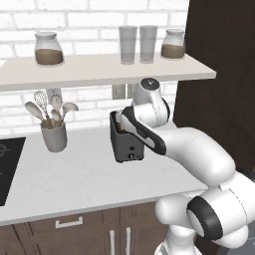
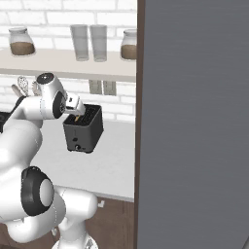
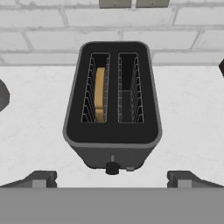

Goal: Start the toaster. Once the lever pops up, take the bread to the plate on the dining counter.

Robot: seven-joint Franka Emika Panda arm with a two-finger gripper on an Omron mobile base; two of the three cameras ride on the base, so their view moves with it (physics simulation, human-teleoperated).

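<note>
Claw (image 3: pixel 112 178) open, hovering above toaster (image 3: pixel 112 100), counter bare around.

Matt dark toaster (image 3: pixel 112 131), wire-lined slots

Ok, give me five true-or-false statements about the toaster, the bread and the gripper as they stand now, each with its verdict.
1. The bread sits in the left slot of the toaster as the hand view shows it. True.
2. Both toaster slots hold a slice. False: the right slot in the hand view is empty.
3. The gripper is open and holds nothing. True.
4. The toaster lies tipped on its side. False: it stands upright on the counter, slots facing up.
5. The utensil cup stands on the shelf. False: it stands on the counter, below the shelf; the shelf carries jars and glasses.
</note>
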